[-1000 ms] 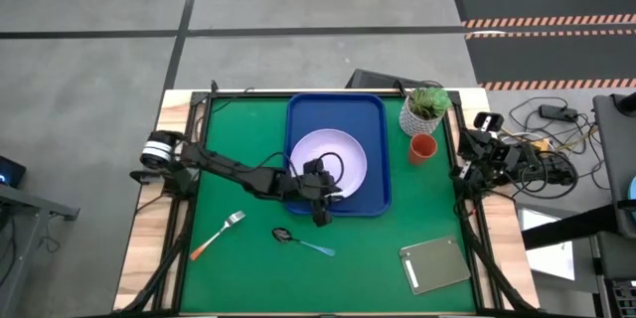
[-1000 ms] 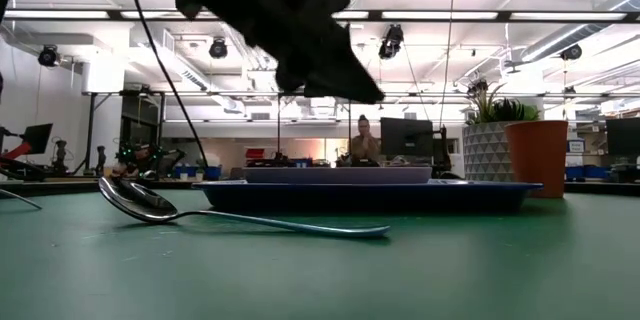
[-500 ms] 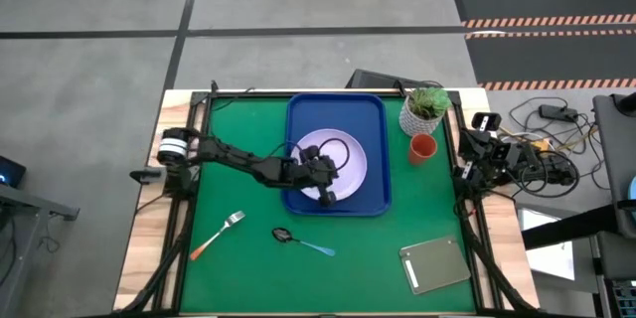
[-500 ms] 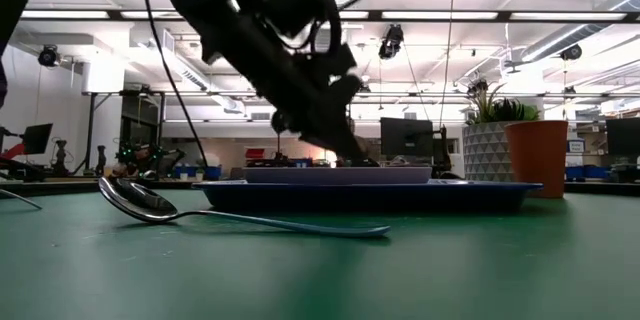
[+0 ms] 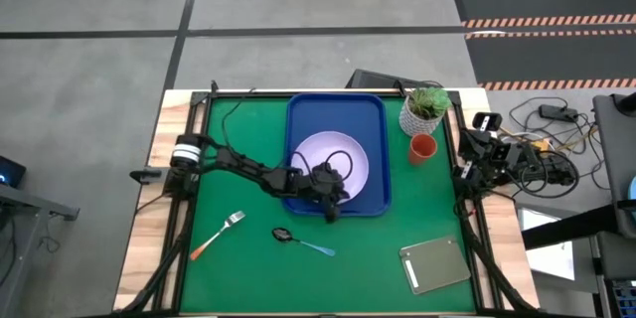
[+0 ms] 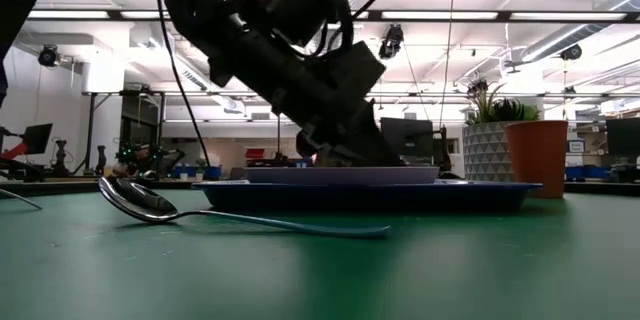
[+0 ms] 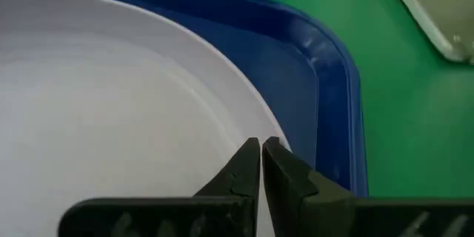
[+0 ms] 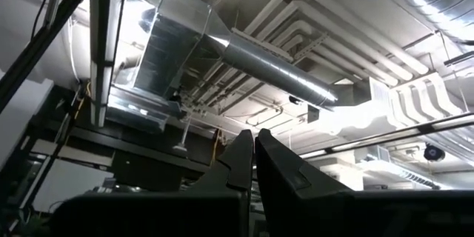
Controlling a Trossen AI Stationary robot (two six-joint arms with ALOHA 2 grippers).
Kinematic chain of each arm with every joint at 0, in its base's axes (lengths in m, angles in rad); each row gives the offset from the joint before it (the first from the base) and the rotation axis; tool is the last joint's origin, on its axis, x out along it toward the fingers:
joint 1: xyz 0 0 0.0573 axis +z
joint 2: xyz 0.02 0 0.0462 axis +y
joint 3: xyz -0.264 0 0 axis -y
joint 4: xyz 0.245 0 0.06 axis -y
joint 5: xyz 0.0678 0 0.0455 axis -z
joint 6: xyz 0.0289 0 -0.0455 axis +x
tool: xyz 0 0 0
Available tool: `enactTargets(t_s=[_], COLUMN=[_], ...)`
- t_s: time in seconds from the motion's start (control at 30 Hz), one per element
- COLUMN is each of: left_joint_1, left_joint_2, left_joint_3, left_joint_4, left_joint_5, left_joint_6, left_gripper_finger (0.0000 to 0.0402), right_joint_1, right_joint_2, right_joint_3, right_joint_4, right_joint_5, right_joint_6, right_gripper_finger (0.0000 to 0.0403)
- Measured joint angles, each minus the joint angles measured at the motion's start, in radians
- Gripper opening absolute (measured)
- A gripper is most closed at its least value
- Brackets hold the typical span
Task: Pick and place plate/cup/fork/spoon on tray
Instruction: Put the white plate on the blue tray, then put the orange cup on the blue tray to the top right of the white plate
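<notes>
The pale plate (image 5: 343, 154) lies in the blue tray (image 5: 298, 109) at the table's far middle. My left gripper (image 5: 331, 204) is shut, fingers slanting down at the plate's near rim; the left wrist view (image 7: 261, 144) shows the tips over that rim. The orange-red cup (image 5: 422, 149) stands on the table right of the tray. The orange-handled fork (image 5: 217, 235) and the blue-handled spoon (image 5: 303, 242) lie flat on the green mat near the front. My right gripper (image 8: 254, 137) is shut, at the table's right edge, pointing up at the ceiling. My left gripper's shut fingertips (image 7: 248, 155) stand at the plate's near rim (image 7: 278, 129), coming from above and slanting toward the table's near right. I cannot tell whether they touch the rim. The plate lies flat in the tray.
A white patterned pot with a green plant (image 5: 425, 109) stands behind the cup. A grey square slab (image 5: 434, 263) lies at the near right. Cables and gear sit beyond the table's right edge.
My left gripper has come down from well above the tray, passed over the plate, and now stands low at the plate's near rim with its fingers tipped downward. The plate, fork, spoon and cup have stayed where they were.
</notes>
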Motion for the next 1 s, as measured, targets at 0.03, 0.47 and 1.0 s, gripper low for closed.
enactTargets(t_s=[0.03,0.47,1.0], left_joint_1=[0.000,-0.001,-0.004], left_joint_2=[0.010,-0.047,-0.210], left_joint_3=[0.015,0.055,0.053], left_joint_4=[0.004,-0.004,-0.050], left_joint_5=[0.000,-0.001,0.001], left_joint_6=[-0.005,0.105,0.259], left_gripper_finger=[0.0000,0.0000,0.0000], right_joint_1=[0.000,0.000,0.000], right_joint_2=[0.000,0.000,0.001], right_joint_3=[0.000,0.000,0.000], right_joint_4=[0.000,0.000,-0.007], right_joint_5=[0.000,0.007,-0.007], right_joint_6=[0.000,-0.003,0.040], right_gripper_finger=[0.0009,0.0009,0.0009])
